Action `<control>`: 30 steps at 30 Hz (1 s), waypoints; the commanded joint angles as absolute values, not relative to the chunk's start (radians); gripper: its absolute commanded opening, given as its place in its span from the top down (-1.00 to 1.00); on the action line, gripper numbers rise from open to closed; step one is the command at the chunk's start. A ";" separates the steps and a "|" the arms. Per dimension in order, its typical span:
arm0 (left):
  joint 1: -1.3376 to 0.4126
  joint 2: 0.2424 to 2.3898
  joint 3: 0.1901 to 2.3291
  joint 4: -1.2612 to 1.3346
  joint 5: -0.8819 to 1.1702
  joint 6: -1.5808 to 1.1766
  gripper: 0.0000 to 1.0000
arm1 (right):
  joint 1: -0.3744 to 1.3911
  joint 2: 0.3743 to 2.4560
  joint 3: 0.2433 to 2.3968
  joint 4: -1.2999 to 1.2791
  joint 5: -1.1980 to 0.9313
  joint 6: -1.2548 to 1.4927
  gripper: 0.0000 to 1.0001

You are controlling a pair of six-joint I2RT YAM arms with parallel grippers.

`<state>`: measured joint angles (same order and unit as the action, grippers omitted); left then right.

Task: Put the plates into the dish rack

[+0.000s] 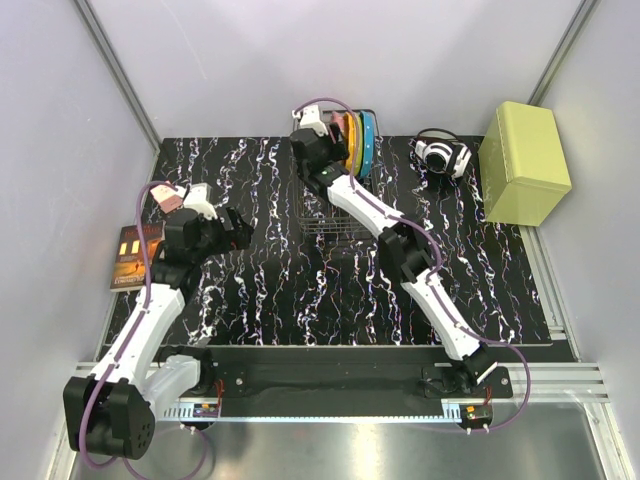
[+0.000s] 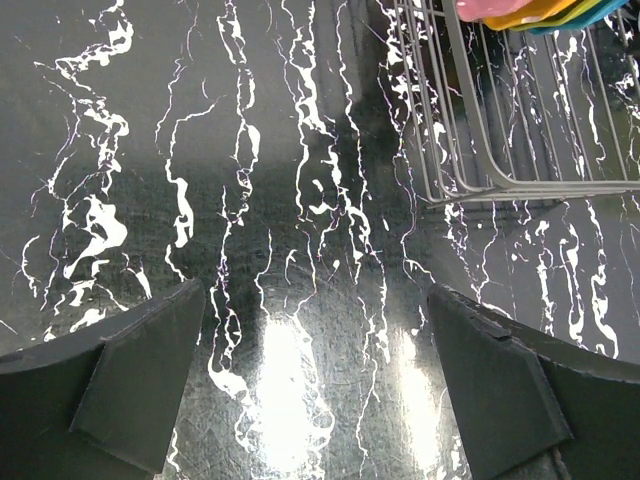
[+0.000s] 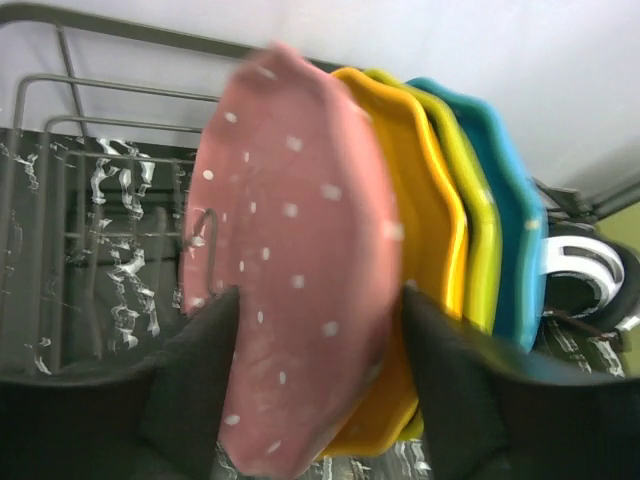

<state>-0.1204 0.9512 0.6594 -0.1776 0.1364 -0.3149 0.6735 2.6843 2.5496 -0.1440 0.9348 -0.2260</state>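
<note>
Right wrist view: pink plate (image 3: 290, 280) stands between the right jaws, grip unclear; left jaws apart.

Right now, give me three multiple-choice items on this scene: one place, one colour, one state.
1. Where are the plates? A stacked flat; B standing in the rack; C held aloft.
2. Which plate sits between the right fingers? A blue; B pink; C orange.
3. The left fingers are: A open, empty; B shut on a plate; C shut on the rack.
Answers: 1 B, all four stand on edge in the rack. 2 B, the pink plate lies between them in the right wrist view. 3 A, wide apart, nothing between them.
</note>
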 commanded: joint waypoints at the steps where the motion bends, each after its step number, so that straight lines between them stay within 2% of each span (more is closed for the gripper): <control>1: -0.115 0.948 0.718 -0.124 0.161 -0.319 -0.98 | 0.667 2.507 2.484 -0.084 1.009 -0.245 -0.61; 4: -0.115 0.946 0.722 -0.123 0.170 -0.327 -0.98 | 0.669 2.461 2.456 -0.097 1.009 -0.252 -0.76; 15: -0.115 0.959 0.787 -0.121 0.164 -0.308 -0.98 | 0.709 2.324 2.456 -0.110 1.009 -0.310 -0.80; 18: -0.115 0.985 0.833 -0.133 0.127 -0.266 -0.98 | 0.707 2.247 2.412 -0.121 0.990 -0.298 -0.98; 22: -0.115 1.043 0.928 -0.156 0.043 -0.183 -0.98 | 0.674 2.070 2.284 -0.152 0.942 -0.174 -0.99; 26: -0.115 1.088 0.997 -0.173 0.002 -0.130 -0.98 | 0.566 1.951 2.244 -0.491 0.716 0.072 -0.99; 30: -0.115 1.126 1.064 -0.175 -0.060 -0.065 -0.98 | 0.387 1.850 2.130 -0.632 0.600 0.187 -0.99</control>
